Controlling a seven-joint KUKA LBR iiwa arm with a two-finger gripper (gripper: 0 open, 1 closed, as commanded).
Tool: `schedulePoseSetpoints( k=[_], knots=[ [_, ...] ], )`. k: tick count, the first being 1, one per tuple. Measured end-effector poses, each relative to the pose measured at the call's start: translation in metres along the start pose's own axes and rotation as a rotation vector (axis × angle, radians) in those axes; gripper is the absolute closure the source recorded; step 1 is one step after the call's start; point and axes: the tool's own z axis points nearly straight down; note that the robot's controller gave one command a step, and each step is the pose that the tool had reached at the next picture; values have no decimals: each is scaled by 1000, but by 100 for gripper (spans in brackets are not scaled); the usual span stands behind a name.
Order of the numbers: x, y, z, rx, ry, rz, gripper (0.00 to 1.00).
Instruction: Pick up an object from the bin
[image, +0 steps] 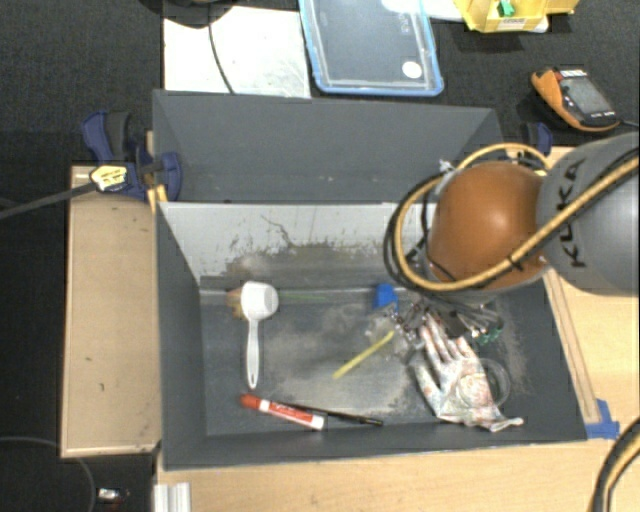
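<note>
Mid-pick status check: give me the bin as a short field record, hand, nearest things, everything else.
hand: hand low in the right half of the bin, below the orange wrist cover
nearest: crumpled patterned wrapper, yellow stick, small blue piece
left: white scoop, bowl toward the back
front: red-and-white marker, lying flat
held: cannot tell

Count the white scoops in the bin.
1: the scoop lies on the left of the bin floor, head toward the back wall. The arm may hide others.
</note>
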Motion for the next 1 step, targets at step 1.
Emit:
schedulePoseSetpoints(
  k=[1],
  knots=[
    [-1, 0, -13, 1, -2, 2, 100]
  ],
)
